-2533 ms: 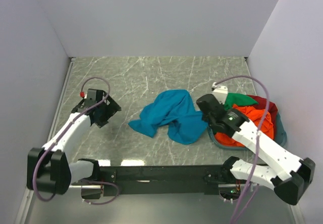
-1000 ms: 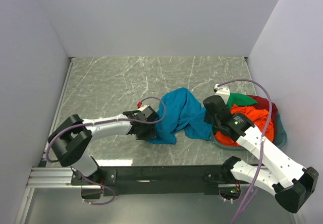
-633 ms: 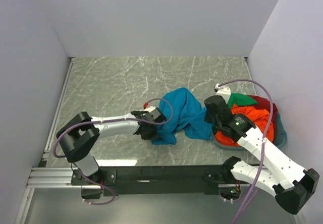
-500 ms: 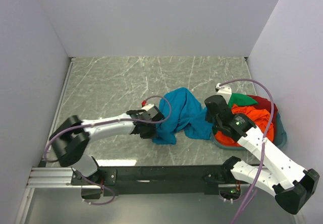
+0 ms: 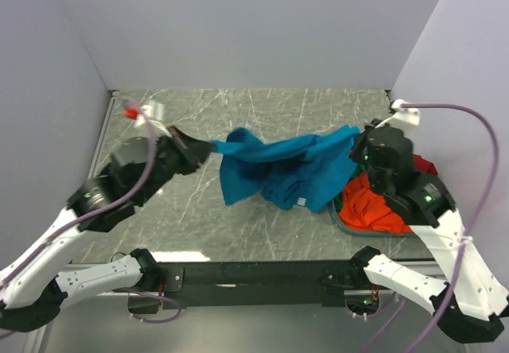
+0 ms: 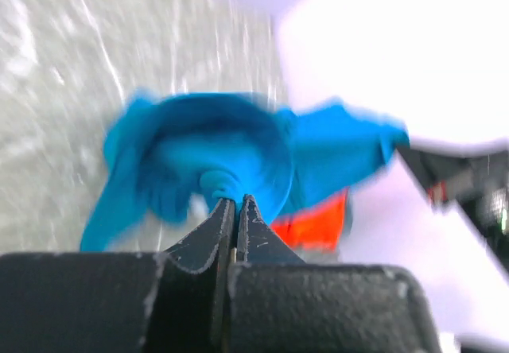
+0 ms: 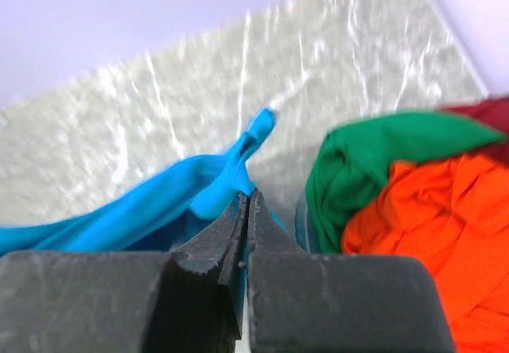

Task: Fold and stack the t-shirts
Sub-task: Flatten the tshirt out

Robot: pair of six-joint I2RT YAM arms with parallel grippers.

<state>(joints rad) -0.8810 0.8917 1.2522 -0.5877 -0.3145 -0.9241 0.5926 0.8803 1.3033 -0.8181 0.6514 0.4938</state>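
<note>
I'm pinching the teal-blue shirt [image 5: 278, 170] with both grippers. The left gripper [image 5: 208, 143] is clamping its upper-left end and the right gripper [image 5: 355, 133] is clamping its upper-right corner. The shirt is stretching between them across the middle of the top view, and the rest is sagging toward lower centre over the table [image 5: 199, 114]. I can't tell from above whether the lowest folds are touching the table. A small white patch is showing on the lower fold, too small to read.

Left wrist view is smearing badly. The jaws are closed tight on a small nub of teal cloth, and the shirt is fanning out behind it. The shape at the right edge is just a dark blur.

Right wrist view: the jaws are closed on a thin ridge of the same shirt, with a pointed tip sticking up past the fingertips. The shirt is running off the lower left of that frame.

The right arm is covering most of the basket [image 5: 350, 227] from above, so only a strip of rim is showing at lower right. The orange-red shirt [image 5: 374, 206] is lying bunched in it. The dark red shirt [image 5: 424, 164] is peeking out behind the arm, mostly hidden. The green shirt [image 7: 374, 154] is only showing properly in the right wrist view, folded against the orange-red one, and it is cut off at that frame's right edge.
</note>
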